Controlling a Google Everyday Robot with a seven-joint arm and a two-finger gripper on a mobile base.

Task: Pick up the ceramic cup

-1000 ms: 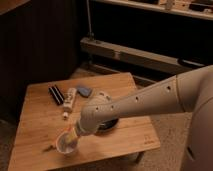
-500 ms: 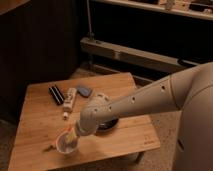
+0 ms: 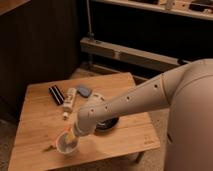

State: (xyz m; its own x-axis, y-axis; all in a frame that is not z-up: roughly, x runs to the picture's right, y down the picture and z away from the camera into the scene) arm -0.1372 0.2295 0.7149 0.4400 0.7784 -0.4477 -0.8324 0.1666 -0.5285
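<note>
Gripper [image 3: 70, 136]: low at the front-left of the surface [image 3: 37, 117], right at the cup's rim.
Grip: cannot tell whether open or closed.
Ceramic cup [image 3: 65, 146]: upright near the front edge, under the gripper.
Black bowl [image 3: 108, 124]: right of the cup, partly hidden by the arm.
Arm: reaches in from the right.

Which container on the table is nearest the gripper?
The small white cup at the front, with the gripper at its rim. The black bowl is wider and sits farther back under the arm.
</note>
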